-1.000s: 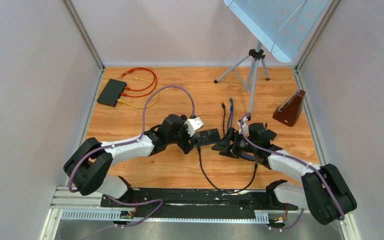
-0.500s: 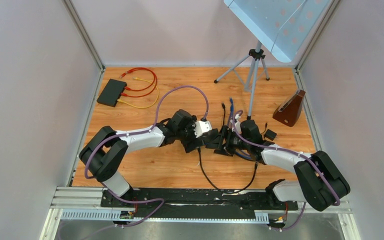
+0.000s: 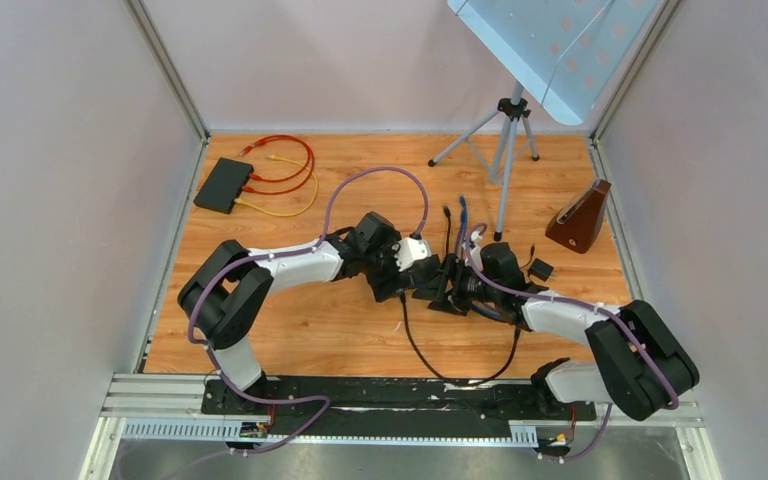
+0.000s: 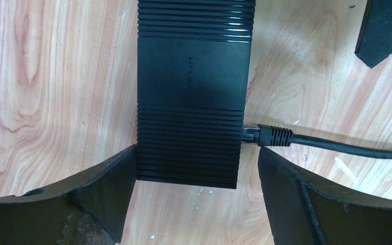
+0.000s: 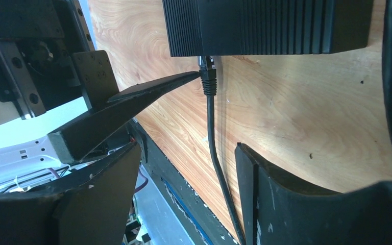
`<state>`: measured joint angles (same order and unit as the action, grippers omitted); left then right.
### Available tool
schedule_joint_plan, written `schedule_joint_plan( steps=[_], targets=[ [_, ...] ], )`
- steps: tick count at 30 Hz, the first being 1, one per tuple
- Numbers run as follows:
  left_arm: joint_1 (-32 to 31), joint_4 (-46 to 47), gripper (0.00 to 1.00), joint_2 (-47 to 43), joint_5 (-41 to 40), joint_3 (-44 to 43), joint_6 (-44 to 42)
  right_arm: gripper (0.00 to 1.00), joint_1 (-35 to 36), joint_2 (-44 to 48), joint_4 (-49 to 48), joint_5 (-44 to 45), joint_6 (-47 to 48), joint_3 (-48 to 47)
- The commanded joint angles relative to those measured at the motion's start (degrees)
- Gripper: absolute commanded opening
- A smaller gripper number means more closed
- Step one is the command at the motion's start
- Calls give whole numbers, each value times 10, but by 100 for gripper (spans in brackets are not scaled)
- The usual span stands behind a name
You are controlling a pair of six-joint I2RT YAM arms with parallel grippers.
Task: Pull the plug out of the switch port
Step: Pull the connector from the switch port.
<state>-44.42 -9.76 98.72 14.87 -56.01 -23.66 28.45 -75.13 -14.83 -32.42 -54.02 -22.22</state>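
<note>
The black ribbed switch (image 4: 191, 97) lies flat on the wood floor. A black plug (image 4: 268, 136) sits in a port on its right side, and its cable (image 4: 347, 148) runs off to the right. My left gripper (image 4: 196, 196) is open and straddles the switch's near end: the left finger (image 4: 107, 189) touches a corner, the right finger (image 4: 286, 194) stands apart just below the plug. In the right wrist view the plug (image 5: 207, 76) hangs from the switch (image 5: 265, 25). My right gripper (image 5: 186, 194) is open, with the cable (image 5: 219, 158) between its fingers. From above, both grippers (image 3: 415, 275) (image 3: 450, 290) meet over the switch.
A second black box (image 3: 224, 185) with red and yellow cables (image 3: 285, 170) lies at the back left. A tripod (image 3: 505, 130), a brown wedge-shaped object (image 3: 578, 218), loose blue and black cable ends (image 3: 457, 215) and a small black part (image 3: 540, 268) stand behind the grippers.
My left arm has reached right onto the switch and its jaws have narrowed a little. The right gripper has shifted left towards the switch.
</note>
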Motion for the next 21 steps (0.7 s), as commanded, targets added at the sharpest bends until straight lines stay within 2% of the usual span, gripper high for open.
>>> schedule_joint_plan(
  steps=[1, 7, 13, 17, 21],
  targets=[
    [6, -47, 90, 16, 41, -32, 5, 66, 1, -18, -29, 4, -13, -14],
    [7, -63, 77, 22, 63, -34, 15, 58, 1, -51, -25, 43, -44, -22],
    [7, -67, 63, 8, 75, -25, 23, 56, 1, -85, -30, 38, -58, -39],
    [7, -60, 63, -4, 75, -14, 32, 56, 9, -92, -68, 58, -79, -31],
    [7, -67, 65, -6, 80, -12, 40, 54, 51, -74, -104, 148, -127, 5]
  ],
)
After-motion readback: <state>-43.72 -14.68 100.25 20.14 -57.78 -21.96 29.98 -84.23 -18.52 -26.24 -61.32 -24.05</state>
